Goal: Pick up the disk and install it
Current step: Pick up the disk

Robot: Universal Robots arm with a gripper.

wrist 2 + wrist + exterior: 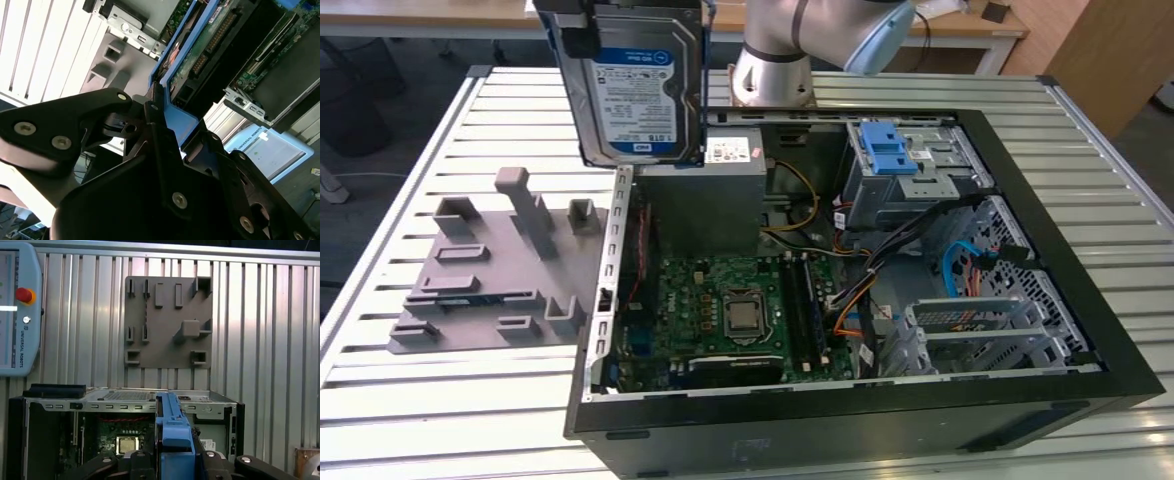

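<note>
The disk (638, 90), a silver drive with a blue-and-white label and a blue plastic frame, hangs upright in the air above the far left corner of the open computer case (1047, 190). My gripper (640, 10) is shut on its upper end, black fingers (574, 25) pressing on the blue frame. In the first wrist view the disk's blue edge (172, 432) rises from between the gripper (172, 462) halves. In the second wrist view the gripper (159, 107) clamps the blue frame (186, 55), and the disk's underside circuit board shows beyond it.
Inside the case are a silver drive cage with a blue latch (894, 150), a grey metal box with a white sticker (707, 195) and the motherboard (720, 300). A grey fixture plate (480, 280) lies on the slatted table (440, 400) at the exterior view's left. A teach pendant (17, 310) lies nearby.
</note>
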